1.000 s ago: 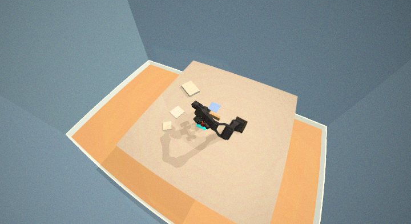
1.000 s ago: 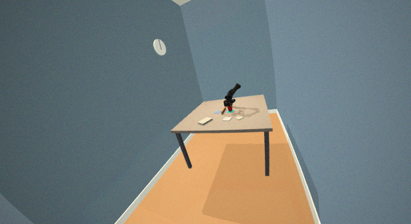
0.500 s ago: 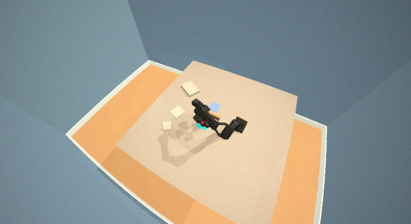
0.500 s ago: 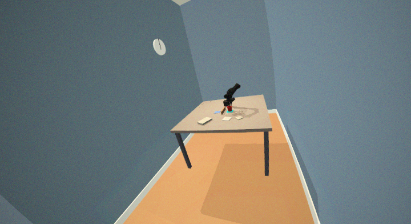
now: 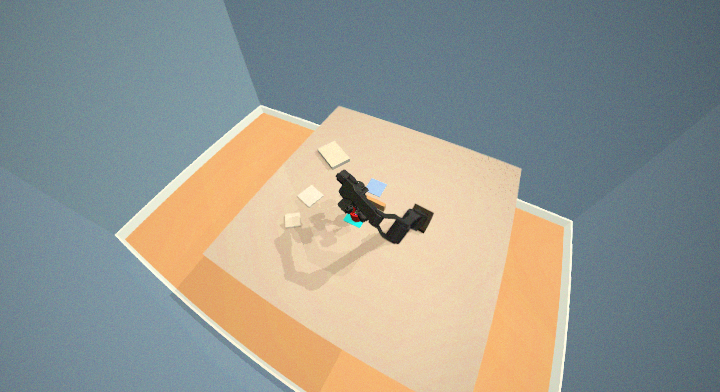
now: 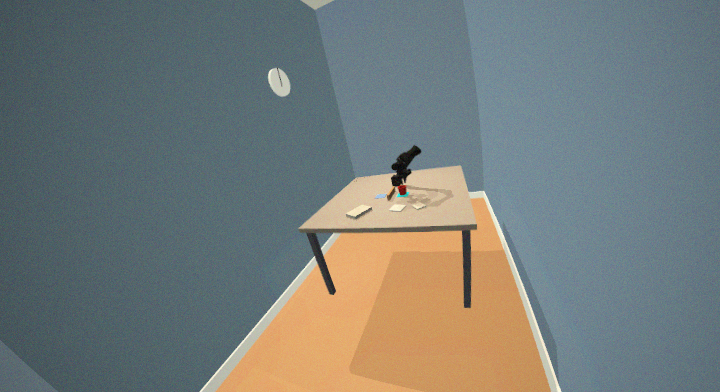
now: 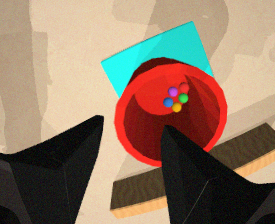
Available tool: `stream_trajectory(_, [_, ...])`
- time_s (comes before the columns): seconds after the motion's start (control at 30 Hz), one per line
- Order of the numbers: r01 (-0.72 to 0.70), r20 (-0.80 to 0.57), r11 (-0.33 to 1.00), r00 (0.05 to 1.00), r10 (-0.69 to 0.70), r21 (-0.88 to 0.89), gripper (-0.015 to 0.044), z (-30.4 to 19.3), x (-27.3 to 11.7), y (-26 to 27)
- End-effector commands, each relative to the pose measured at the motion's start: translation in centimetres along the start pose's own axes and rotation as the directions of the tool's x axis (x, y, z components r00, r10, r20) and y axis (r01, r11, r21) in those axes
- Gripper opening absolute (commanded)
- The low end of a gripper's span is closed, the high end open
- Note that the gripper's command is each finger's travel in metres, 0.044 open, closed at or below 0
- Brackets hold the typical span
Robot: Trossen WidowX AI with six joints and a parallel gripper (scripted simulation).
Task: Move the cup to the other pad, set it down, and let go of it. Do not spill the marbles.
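The red cup (image 5: 355, 216) (image 6: 402, 190) (image 7: 219, 117) stands upright on the cyan pad (image 5: 348, 221) (image 6: 402, 195) (image 7: 178, 42). Several coloured marbles (image 7: 183, 98) lie inside on its bottom. The light blue pad (image 5: 376, 187) (image 6: 380, 196) is bare, on the other side of a wooden bar. My gripper (image 7: 133, 128) is open and holds nothing. In the wrist view its left fingertip is outside the cup's rim, with a gap, and its right finger overlaps the near rim and opening. I cannot tell how far that tip is above the rim.
The wooden bar (image 5: 376, 203) (image 6: 390, 193) (image 7: 138, 193) stands between the two pads, close beside the cup. A large cream block (image 5: 333, 153) (image 6: 358, 211) and two smaller cream pieces (image 5: 310, 195) (image 5: 292, 220) (image 6: 397, 207) (image 6: 418, 206) lie farther off on the table.
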State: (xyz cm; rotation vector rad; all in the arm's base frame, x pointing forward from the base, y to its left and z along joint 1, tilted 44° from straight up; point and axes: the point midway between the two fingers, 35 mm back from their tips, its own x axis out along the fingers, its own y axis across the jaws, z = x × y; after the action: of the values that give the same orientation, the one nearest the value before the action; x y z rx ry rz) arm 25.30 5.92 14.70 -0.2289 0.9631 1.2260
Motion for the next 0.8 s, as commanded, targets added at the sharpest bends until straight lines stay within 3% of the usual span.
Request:
stream_trajectory(0.0, [-0.001,0.0,1.0,1.0,0.001,0.001,0.0233,0.0,0.1,0.0])
stream_trajectory(0.27, [0.004,0.0,1.0,1.0,-0.004,0.006,0.044,0.0,-0.5,-0.1])
stream_trajectory(0.77, [0.038,0.009,0.998,0.999,-0.039,0.049,0.044,0.1,-5.9,0.0])
